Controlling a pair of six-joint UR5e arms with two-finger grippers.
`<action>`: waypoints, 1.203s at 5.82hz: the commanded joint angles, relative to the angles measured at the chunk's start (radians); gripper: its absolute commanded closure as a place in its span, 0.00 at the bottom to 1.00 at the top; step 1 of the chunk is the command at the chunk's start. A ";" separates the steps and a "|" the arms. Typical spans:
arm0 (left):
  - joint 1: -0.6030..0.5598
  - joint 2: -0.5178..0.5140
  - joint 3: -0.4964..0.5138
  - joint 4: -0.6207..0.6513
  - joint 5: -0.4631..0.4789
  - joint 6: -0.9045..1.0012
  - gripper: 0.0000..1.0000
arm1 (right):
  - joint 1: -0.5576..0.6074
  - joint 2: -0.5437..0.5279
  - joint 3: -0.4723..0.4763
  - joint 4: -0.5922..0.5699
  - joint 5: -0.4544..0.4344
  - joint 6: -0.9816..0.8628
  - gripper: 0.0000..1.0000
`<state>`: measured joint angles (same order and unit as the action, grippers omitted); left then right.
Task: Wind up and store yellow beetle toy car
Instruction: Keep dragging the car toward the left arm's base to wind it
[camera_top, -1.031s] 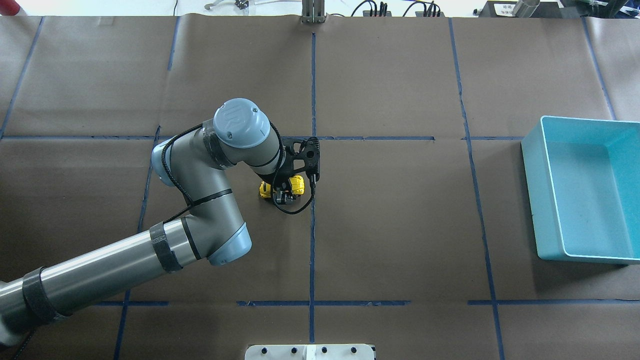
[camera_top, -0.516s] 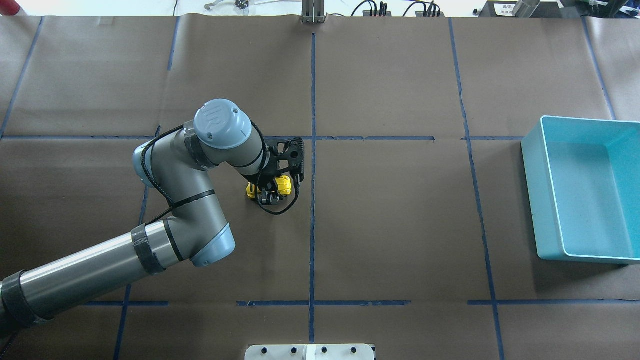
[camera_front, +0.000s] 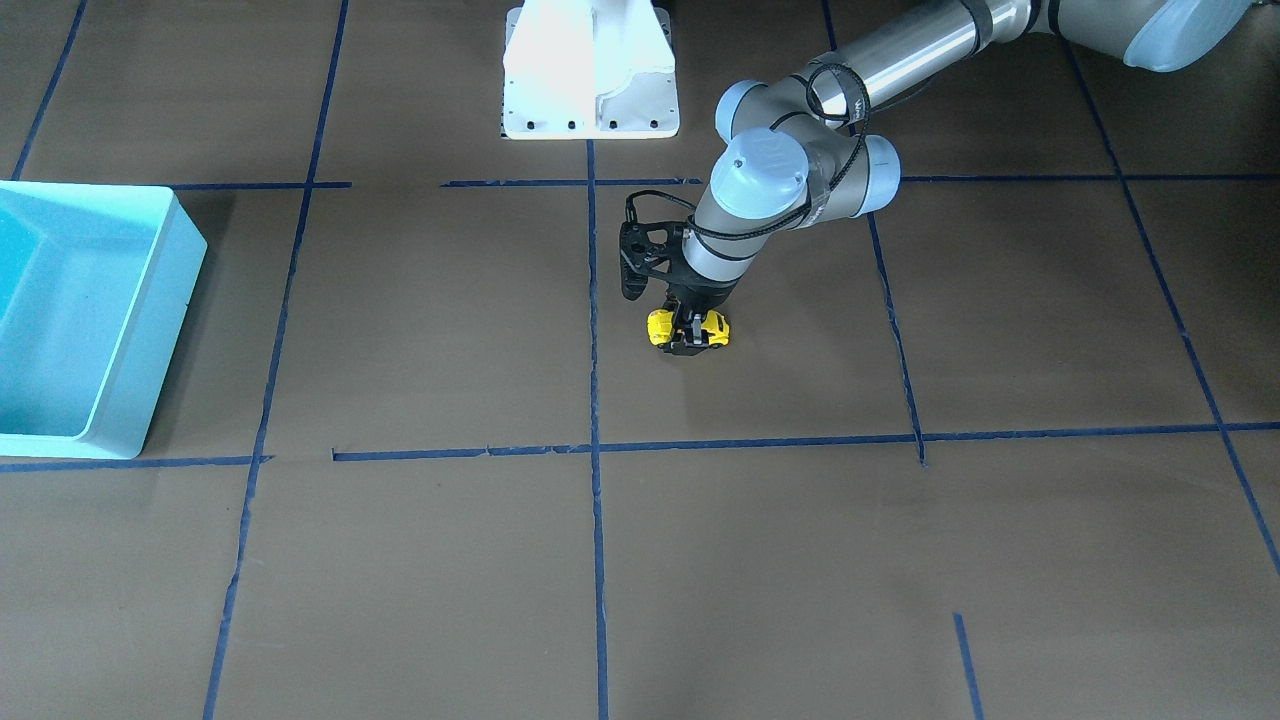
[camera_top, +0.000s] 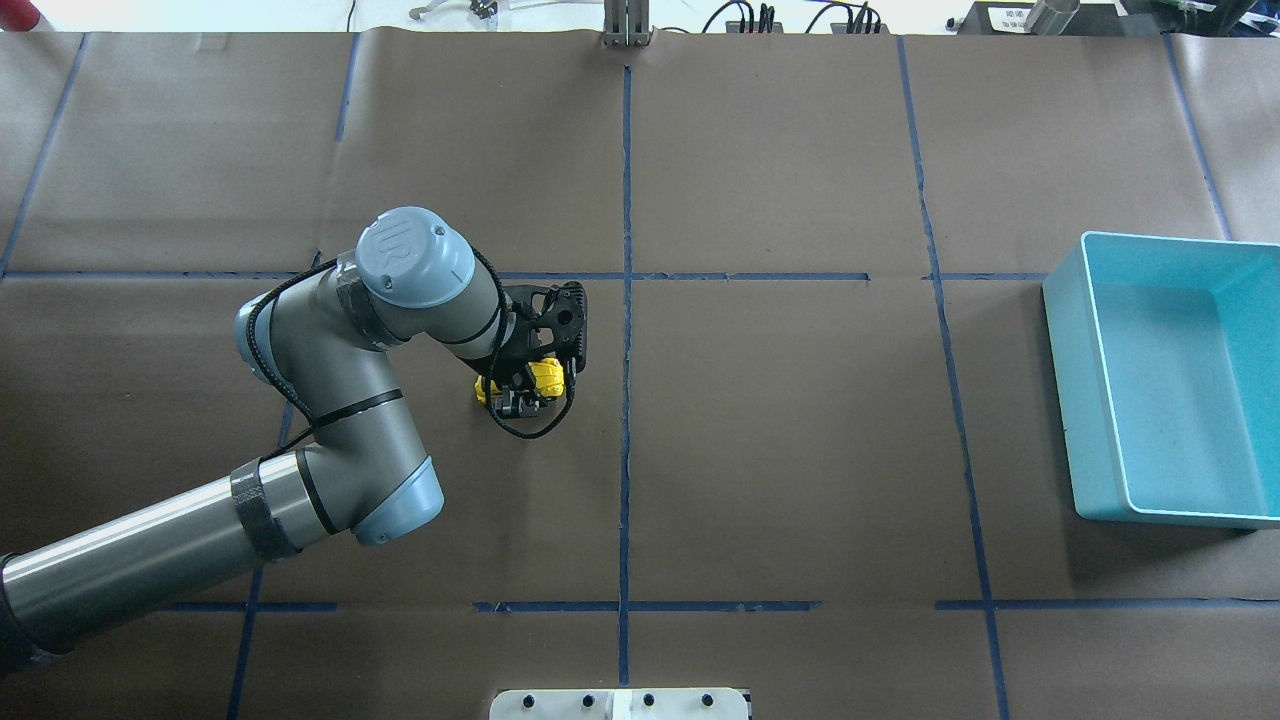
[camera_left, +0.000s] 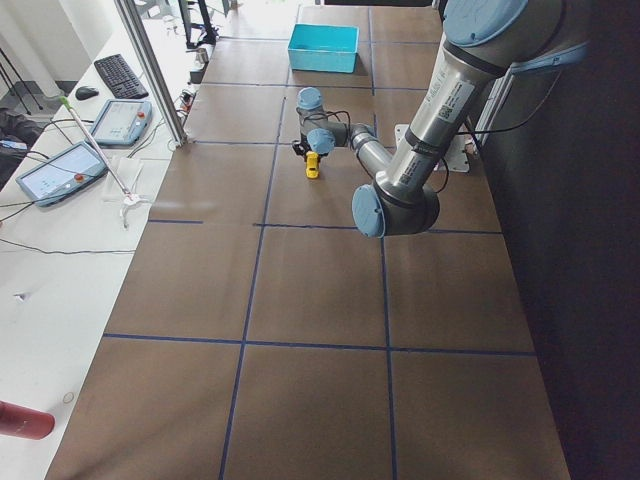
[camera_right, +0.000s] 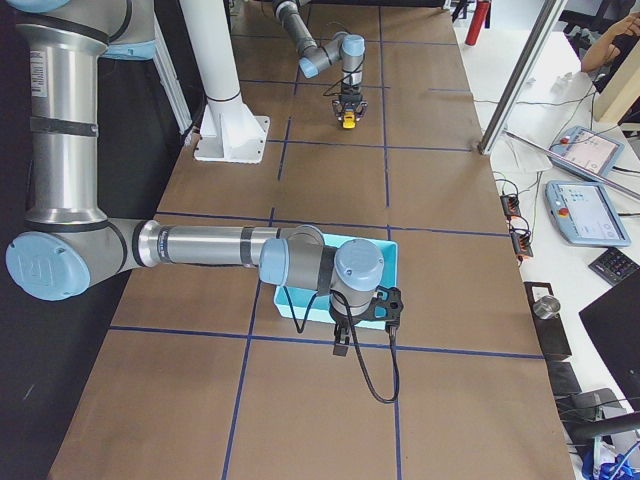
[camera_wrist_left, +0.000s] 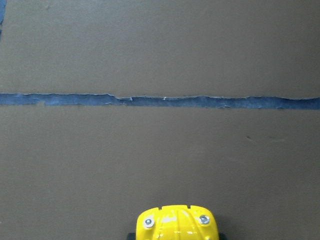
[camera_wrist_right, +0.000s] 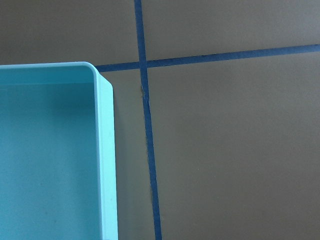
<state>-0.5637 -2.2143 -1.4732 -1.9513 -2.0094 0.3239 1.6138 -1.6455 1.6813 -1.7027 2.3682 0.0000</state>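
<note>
The yellow beetle toy car (camera_top: 546, 377) sits on the brown paper just left of the table's centre line. My left gripper (camera_top: 520, 394) points straight down and is shut on the car's middle, so the yellow ends show on each side (camera_front: 659, 327). The car's nose shows at the bottom of the left wrist view (camera_wrist_left: 176, 225). My right gripper (camera_right: 341, 343) hangs by the near side of the light blue bin (camera_right: 362, 250); I cannot tell whether it is open or shut. The right wrist view shows the bin's corner (camera_wrist_right: 107, 150).
The light blue bin (camera_top: 1072, 380) stands on the table's right half, far from the car, and shows nothing inside. Blue tape lines (camera_top: 626, 430) cross the brown paper. The white robot base (camera_front: 590, 70) is at the robot's side of the table.
My left arm has moved steadily to the overhead view's left, taking the gripped yellow car along the table away from the centre tape line. The bin has not moved.
</note>
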 joint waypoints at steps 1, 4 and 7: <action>0.001 0.011 -0.002 0.002 0.000 0.001 0.91 | 0.000 0.000 0.000 0.000 0.000 0.000 0.00; -0.008 0.019 -0.009 0.000 -0.023 0.003 0.91 | 0.000 0.000 0.000 0.000 0.000 0.000 0.00; -0.007 0.065 -0.035 0.000 -0.043 0.003 0.91 | 0.000 0.000 -0.005 0.000 0.000 0.000 0.00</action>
<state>-0.5710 -2.1570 -1.5031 -1.9512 -2.0489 0.3267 1.6137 -1.6460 1.6771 -1.7027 2.3685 0.0000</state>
